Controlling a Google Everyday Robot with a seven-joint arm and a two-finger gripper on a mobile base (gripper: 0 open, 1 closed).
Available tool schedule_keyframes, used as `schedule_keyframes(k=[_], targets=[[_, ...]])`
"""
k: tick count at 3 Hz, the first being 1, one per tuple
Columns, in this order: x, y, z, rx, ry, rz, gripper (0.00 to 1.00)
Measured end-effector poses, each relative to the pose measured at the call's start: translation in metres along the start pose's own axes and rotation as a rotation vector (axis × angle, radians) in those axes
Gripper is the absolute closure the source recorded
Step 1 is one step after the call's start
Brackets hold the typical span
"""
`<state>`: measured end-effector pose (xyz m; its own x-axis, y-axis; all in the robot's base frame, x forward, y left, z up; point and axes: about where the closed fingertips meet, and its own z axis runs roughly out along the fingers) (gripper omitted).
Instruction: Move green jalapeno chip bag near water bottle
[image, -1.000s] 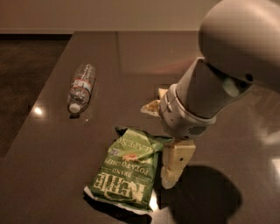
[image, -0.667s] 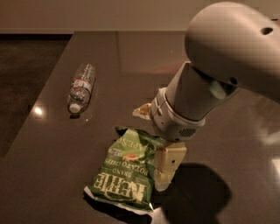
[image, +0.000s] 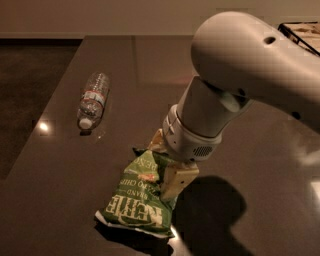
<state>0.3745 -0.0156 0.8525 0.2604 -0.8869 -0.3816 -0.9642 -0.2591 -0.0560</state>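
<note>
a dark, glossy brown tabletop (image: 130, 65) fills most of the view. it picks up small glints of light near its left edge and a soft sheen along the right. beyond its far edge runs a pale wall (image: 100, 17), and to the left lies a darker floor (image: 30, 75). at the top right corner a dark-rimmed object (image: 300, 30) is cut off by the frame, and what it is cannot be told.

the green jalapeno chip bag (image: 137, 200) lies flat near the front of the tabletop, crinkled, its large white lettering upside down from this side and its lower edge ragged and pale. its upper end is rumpled beneath the end effector (image: 169, 167), which is down at that end of the bag and touching it. whether it is clamped on the bag or loose cannot be told. the bulky pale arm (image: 240, 75) reaches in from the upper right and throws a heavy shadow (image: 210, 212) on the tabletop to the right of the bag.

the water bottle (image: 92, 100) lies on its side toward the left edge, white cap pointing to the front, its label band around the middle. it is well apart from the bag, up and to the left of it.

bare tabletop lies between bag and bottle, and a wide stretch lies behind the bottle up to the far edge. the left edge runs close beside the bottle.
</note>
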Motion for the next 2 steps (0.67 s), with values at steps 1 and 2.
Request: schedule_keyframes(k=[1,2], targets=[[-0.004,-0.011,-0.006,-0.003,-0.005,0.008,0.64],[-0.017,-0.033,-0.017,0.019,-0.026,0.006,0.86]])
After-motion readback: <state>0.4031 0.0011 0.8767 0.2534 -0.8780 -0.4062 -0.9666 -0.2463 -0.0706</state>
